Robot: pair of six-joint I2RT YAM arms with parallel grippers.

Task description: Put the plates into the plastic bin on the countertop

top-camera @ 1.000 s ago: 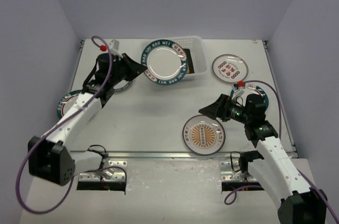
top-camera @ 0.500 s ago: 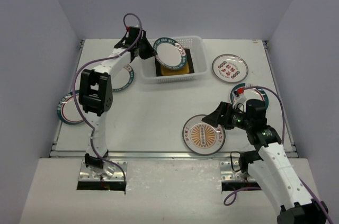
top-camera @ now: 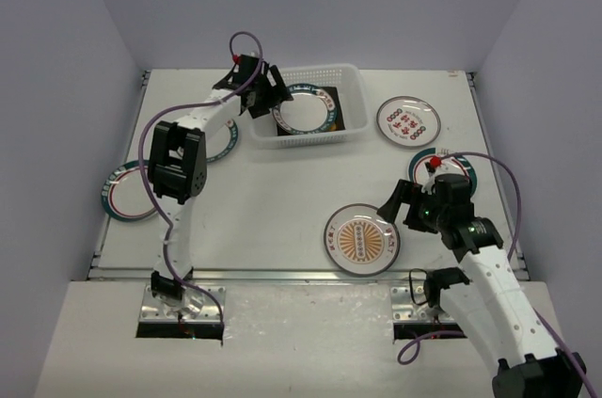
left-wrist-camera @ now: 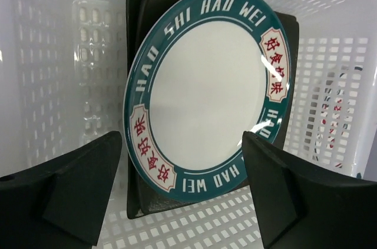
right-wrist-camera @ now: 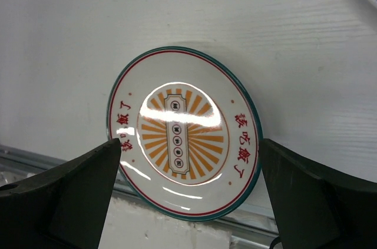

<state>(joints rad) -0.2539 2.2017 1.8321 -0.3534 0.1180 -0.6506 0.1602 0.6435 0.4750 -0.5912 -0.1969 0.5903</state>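
Jaws of my left gripper stand wide, empty, over the round teal-rimmed white plate lying in the white lattice plastic bin at the countertop's far edge; my right gripper gapes above the orange-sunburst plate near its front edge.

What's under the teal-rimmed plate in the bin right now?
A dark square dish lies under the teal-rimmed plate, its corners poking out inside the bin. Its centre, and anything beneath it, is covered.
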